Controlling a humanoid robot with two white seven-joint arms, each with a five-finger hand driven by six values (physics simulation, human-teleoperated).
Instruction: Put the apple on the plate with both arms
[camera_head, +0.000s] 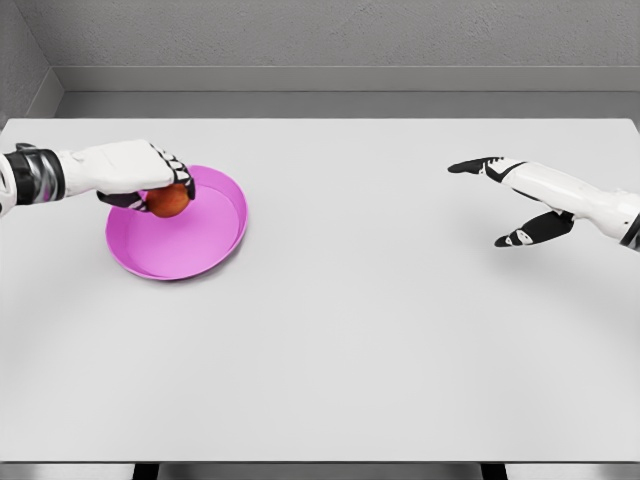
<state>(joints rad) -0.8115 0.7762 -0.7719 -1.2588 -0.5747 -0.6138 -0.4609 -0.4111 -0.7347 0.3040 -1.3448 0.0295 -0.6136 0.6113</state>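
Left hand (150, 175) clasps apple (169, 200) over pink plate (215, 245), left of frame, presumably poised for release. Right hand (520, 200), right of frame, fingers spread, empty, held clear.

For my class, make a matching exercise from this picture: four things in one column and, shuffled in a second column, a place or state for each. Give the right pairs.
Things:
1. apple
2. plate
3. left hand
4. right hand

Descriptions:
A. pink, lying on the white table
B. open, holding nothing, over the table's right part
C. reddish, held over the plate
D. fingers closed around the fruit

Pairs: 1-C, 2-A, 3-D, 4-B
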